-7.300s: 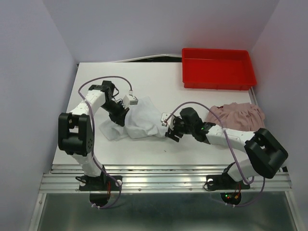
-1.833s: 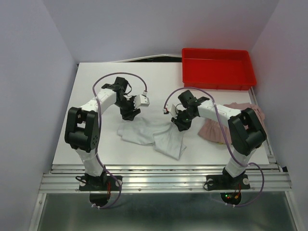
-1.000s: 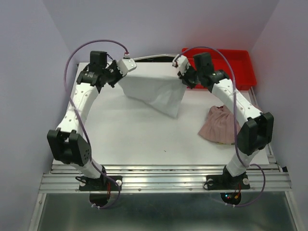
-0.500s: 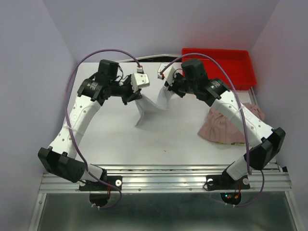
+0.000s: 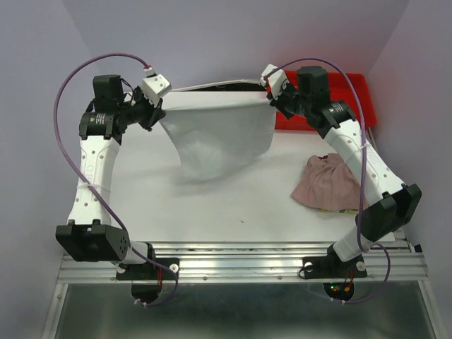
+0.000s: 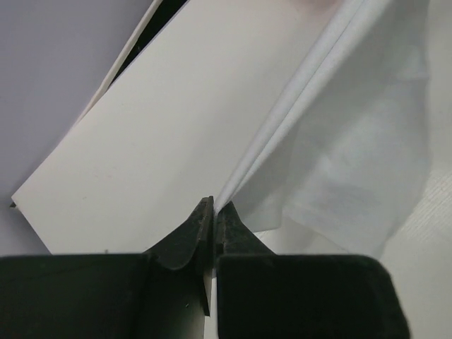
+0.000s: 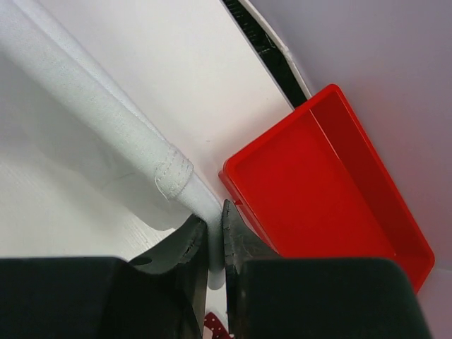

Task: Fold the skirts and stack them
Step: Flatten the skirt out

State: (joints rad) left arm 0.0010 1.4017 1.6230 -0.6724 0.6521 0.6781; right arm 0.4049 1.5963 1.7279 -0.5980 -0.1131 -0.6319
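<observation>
The pale grey-white skirt (image 5: pixel 219 134) hangs spread in the air over the back of the table, stretched between both arms. My left gripper (image 5: pixel 159 113) is shut on its left top corner; in the left wrist view the cloth (image 6: pixel 339 134) runs out from the pinched jaws of that gripper (image 6: pixel 214 210). My right gripper (image 5: pixel 272 97) is shut on the right top corner, the rolled waistband (image 7: pixel 106 120) clamped at the fingertips of the gripper (image 7: pixel 215 219). The pink pleated skirt (image 5: pixel 328 183) lies crumpled on the table at the right.
A red plastic tray (image 5: pixel 353 99) stands at the back right, partly behind the right arm, and shows beside the fingers (image 7: pixel 325 191) in the right wrist view. The white table (image 5: pixel 212 205) has purple walls on three sides.
Both grippers have moved apart and upward, pulling the white skirt from a bunched hanging fold into a wide taut sheet. The pink skirt has not moved.
</observation>
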